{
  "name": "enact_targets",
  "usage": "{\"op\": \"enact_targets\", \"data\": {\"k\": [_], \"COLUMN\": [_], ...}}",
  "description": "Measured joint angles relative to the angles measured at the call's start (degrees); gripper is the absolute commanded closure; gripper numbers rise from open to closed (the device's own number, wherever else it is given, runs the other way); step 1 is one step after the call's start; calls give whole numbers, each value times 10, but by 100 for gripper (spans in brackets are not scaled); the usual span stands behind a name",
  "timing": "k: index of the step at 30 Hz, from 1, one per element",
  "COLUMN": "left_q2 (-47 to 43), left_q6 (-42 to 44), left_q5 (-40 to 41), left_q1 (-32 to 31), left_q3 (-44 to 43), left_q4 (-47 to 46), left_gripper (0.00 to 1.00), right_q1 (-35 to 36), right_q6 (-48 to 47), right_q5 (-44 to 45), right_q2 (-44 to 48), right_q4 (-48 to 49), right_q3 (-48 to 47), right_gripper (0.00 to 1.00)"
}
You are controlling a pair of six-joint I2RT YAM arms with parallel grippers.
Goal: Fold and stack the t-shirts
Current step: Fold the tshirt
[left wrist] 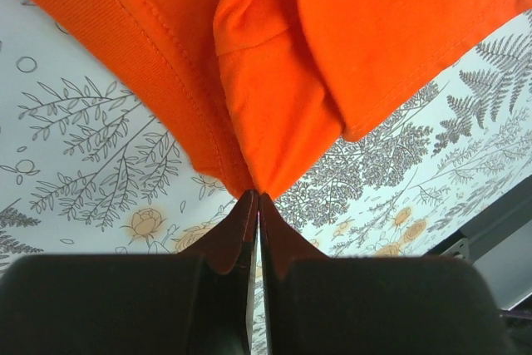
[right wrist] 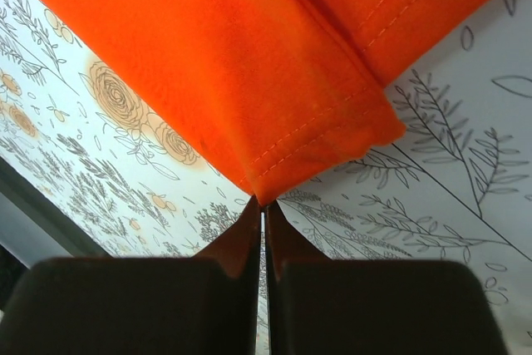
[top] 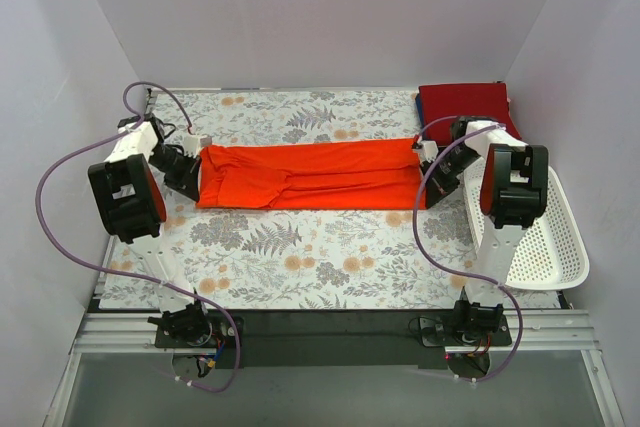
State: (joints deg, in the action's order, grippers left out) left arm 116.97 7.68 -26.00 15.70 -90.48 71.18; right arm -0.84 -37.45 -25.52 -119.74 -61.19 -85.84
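The bright orange-red t-shirt [top: 305, 175] is stretched as a long band across the far middle of the floral cloth. My left gripper [top: 196, 173] is shut on its left end; in the left wrist view the fingertips pinch a bunched fold of the shirt [left wrist: 274, 97] at the gripper [left wrist: 256, 197]. My right gripper [top: 421, 161] is shut on its right end; in the right wrist view the tips pinch a hemmed corner of the shirt [right wrist: 249, 64] at the gripper [right wrist: 263, 204]. A folded crimson t-shirt [top: 465, 102] lies at the far right corner, with a blue edge [top: 417, 104] under it.
A white perforated basket [top: 545, 237] stands at the right edge beside the right arm. The floral cloth [top: 300, 257] covers the table. Purple cables loop around both arms. Grey walls close in on left, right and back.
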Motion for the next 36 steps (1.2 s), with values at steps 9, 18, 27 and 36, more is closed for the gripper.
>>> {"op": "enact_targets", "data": {"k": [9,18,27,36], "left_q2": [-1,-3,-1,-11], "left_q6": [29,25,1,23], "left_q5": [17,29,26,7], "left_q1": [2,2,1,-1], "left_q3": [10,74,49,27], "left_q4": [24,10,-14,24], "left_gripper": [100,100,96,55], "right_q1": [-10,-10,-10,-10], "right_q6": [-23,-46,-48,-63], "right_q5": [12,29,35,23], "right_q2": [3,11,11,36], "right_q4": [-5,-18,-21,-55], "right_q3": [5,36,35,14], "right_gripper": [99,99,99,62]}}
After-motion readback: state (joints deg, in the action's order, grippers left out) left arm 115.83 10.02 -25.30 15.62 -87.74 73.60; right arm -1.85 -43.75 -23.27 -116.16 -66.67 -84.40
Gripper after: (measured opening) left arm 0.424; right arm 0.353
